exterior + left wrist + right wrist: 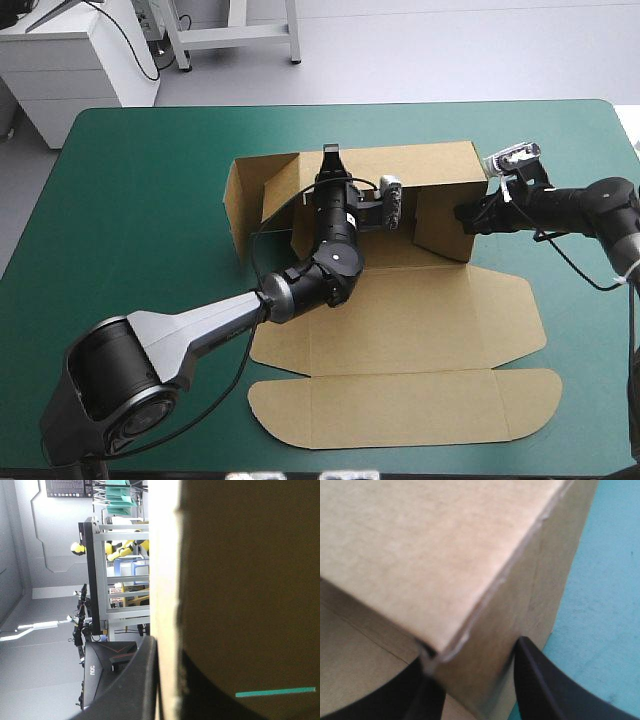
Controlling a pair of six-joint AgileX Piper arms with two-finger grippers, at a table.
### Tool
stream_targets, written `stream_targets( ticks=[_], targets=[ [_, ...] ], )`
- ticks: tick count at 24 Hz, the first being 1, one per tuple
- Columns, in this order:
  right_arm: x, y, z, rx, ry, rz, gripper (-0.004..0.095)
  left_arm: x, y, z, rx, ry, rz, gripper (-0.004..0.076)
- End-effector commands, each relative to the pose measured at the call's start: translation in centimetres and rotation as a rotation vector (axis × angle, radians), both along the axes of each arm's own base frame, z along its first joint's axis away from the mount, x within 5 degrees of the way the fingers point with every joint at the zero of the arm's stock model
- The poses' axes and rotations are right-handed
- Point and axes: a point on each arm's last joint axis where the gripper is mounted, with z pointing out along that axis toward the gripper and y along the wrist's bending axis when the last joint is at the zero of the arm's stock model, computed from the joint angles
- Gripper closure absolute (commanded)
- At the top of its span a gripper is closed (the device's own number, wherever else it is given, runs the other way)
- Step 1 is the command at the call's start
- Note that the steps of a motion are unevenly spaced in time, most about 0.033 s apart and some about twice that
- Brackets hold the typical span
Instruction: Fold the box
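Box (400, 310) runs left-right, lid toward robot; left gripper (330, 153) pinches a wall, right gripper (465, 214) is closing on another.

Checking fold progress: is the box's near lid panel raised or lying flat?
Flat. The lid panel of the box lies spread on the teal-green cover; only the far walls stand raised.

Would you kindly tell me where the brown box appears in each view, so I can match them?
High view: the box lies mid-table, far walls raised, lid flat nearer.
Left wrist view: the box shows as one raised wall, edge-on in the left gripper.
Right wrist view: a wall corner of the box sits in the right gripper.
Shared landmark: the teal-green cover, a thin strip in the left wrist view, beside the corner in the right.
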Motion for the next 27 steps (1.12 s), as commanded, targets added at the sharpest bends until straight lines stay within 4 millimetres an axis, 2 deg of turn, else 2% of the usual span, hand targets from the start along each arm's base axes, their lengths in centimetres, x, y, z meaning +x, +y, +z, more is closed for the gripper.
stream_targets(
  ticks=[1, 3, 6, 16, 20, 23, 27],
  targets=[
    [0.3, 0.5, 1.3, 0.061, -0.047, 0.013, 0.0655, -1.2, -0.6, 2.5, -0.096, -0.013, -0.076, 0.0732],
    [0.4, 0.5, 1.2, 0.071, -0.043, 0.009, 0.0723, -1.2, -0.6, 2.5, -0.095, -0.015, -0.082, 0.0732],
    [0.5, 0.6, 1.3, 0.094, -0.045, -0.002, 0.0925, -1.2, -0.6, 2.6, -0.088, -0.023, -0.086, 0.0732],
    [0.5, 0.5, 1.2, 0.078, -0.036, -0.011, 0.0908, -1.2, -0.6, 2.6, -0.084, -0.029, -0.087, 0.0732],
    [0.4, 0.4, 0.8, 0.021, -0.007, -0.021, 0.0907, -1.2, -0.6, 2.6, -0.084, -0.029, -0.087, 0.0726],
    [0.5, 0.9, 0.5, -0.027, 0.001, -0.032, 0.0907, -1.2, -0.7, 2.6, -0.085, -0.028, -0.089, 0.0674],
    [0.7, 2.0, 0.5, -0.037, -0.016, -0.039, 0.0908, -1.2, -0.7, 2.6, -0.082, -0.032, -0.089, 0.0523]
  ],
)
